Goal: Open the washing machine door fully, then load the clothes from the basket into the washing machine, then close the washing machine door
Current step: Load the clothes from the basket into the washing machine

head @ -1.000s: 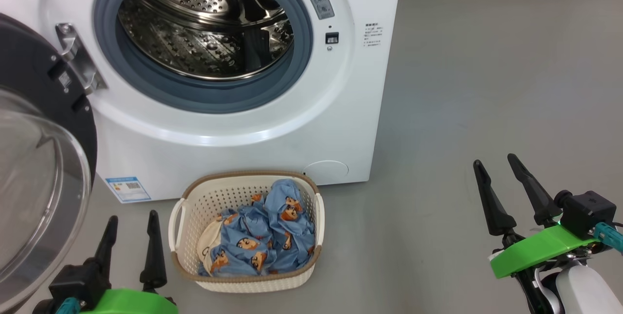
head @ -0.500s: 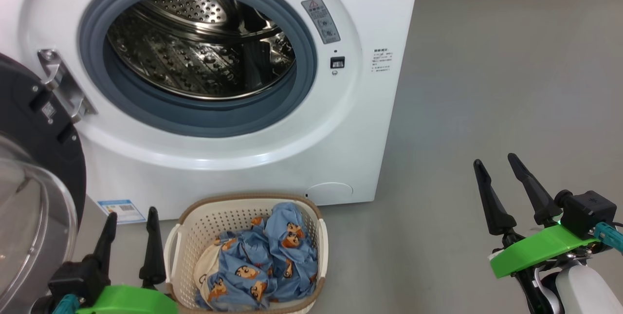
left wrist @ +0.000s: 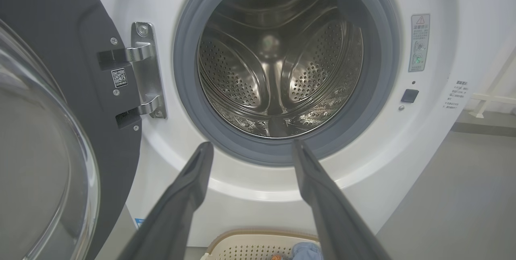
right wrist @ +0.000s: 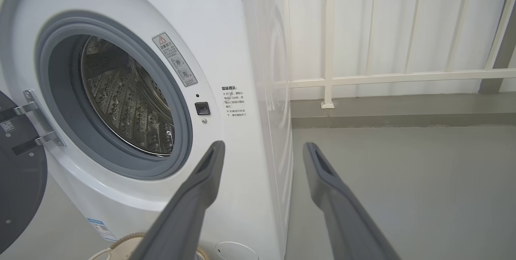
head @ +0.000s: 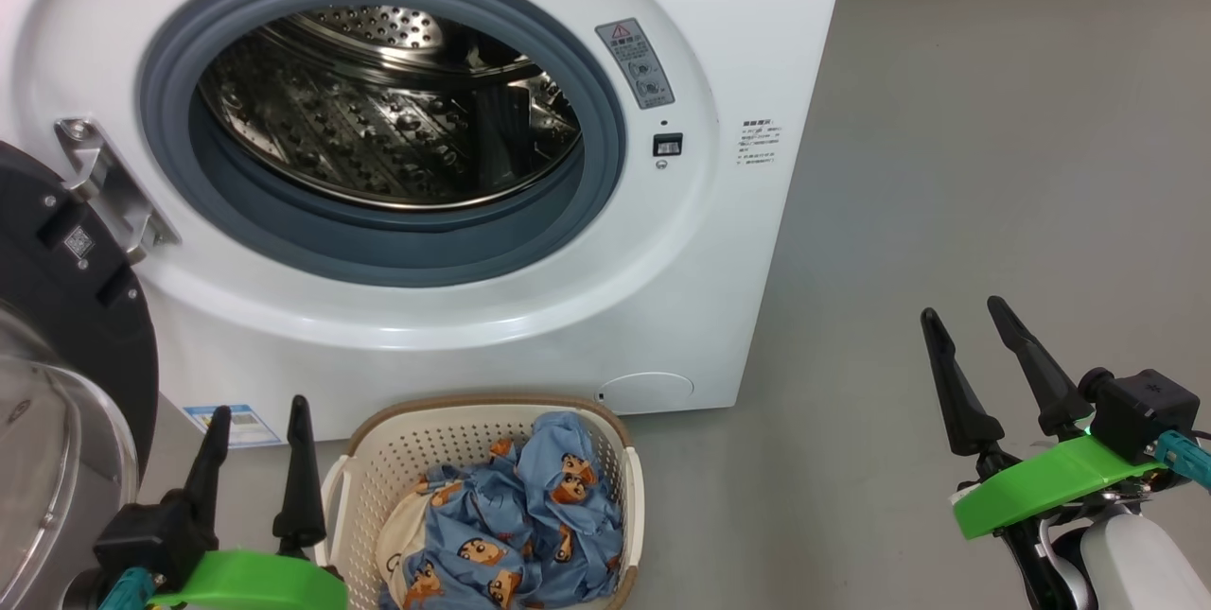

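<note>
At the lower left of the head view, closest to me, my left gripper (head: 260, 407) stands with its two dark fingers spread wide and holding nothing, just beside the left end of the basket (head: 378, 423). My right gripper (head: 961, 309) is well apart from it at the lower right, over the bare grey floor (head: 993, 118), its fingers just as wide and also holding nothing. The basket sits on the floor just before the washing machine (head: 747, 33), below its round opening, its near edge cut off by the frame. The clothes (head: 530, 515) lie heaped inside it, blue cloth with orange-brown figures, and a cream-white piece (head: 402, 527) is tucked against their left side. The washing machine door (head: 80, 307) hangs swung out to my left on its metal hinge (head: 104, 184), black rim and clear glass bowl (head: 47, 468) turned away from the opening. Behind the basket a blue label (head: 232, 423) marks the machine's lower corner. Farther in, the grey gasket (head: 378, 255) rings the shiny perforated drum (head: 378, 137). Farthest, in the right wrist view, a pale railing (right wrist: 328, 38) stands beyond the machine's side
</note>
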`<state>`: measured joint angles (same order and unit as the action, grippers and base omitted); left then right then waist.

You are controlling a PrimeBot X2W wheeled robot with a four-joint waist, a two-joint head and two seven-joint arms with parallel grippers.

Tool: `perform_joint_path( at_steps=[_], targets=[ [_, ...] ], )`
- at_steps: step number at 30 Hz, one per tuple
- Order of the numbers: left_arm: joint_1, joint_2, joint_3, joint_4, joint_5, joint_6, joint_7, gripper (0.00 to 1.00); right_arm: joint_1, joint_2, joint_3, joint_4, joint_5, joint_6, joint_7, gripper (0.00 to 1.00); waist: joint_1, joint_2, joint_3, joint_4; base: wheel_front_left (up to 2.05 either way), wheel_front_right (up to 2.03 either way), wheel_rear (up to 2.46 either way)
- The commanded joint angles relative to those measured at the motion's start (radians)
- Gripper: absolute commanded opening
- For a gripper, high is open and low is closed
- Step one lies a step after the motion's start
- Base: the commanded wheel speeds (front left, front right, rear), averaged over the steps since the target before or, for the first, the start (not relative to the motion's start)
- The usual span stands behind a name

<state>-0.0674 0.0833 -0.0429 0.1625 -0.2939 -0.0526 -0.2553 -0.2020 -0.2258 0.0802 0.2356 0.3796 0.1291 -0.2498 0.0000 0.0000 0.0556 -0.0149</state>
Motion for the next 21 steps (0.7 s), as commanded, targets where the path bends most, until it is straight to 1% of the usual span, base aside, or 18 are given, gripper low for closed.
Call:
perform_joint_path(
  at_steps=[1,21],
  targets=[
    [-0.044,0.011,0.038,-0.020,0.013,-0.005,-0.006,1.00,-0.018,-0.010,0.016,-0.027,0.000,0.002,-0.012,1.00,0.0000,0.0000,0.002,0.001,0.00,0.00,0.00],
    [-0.057,0.006,0.044,-0.011,0.025,-0.011,-0.006,1.00,-0.023,-0.002,0.019,-0.031,-0.006,0.002,-0.012,1.00,0.0000,0.0000,0.019,0.005,0.00,0.00,0.00]
  ],
)
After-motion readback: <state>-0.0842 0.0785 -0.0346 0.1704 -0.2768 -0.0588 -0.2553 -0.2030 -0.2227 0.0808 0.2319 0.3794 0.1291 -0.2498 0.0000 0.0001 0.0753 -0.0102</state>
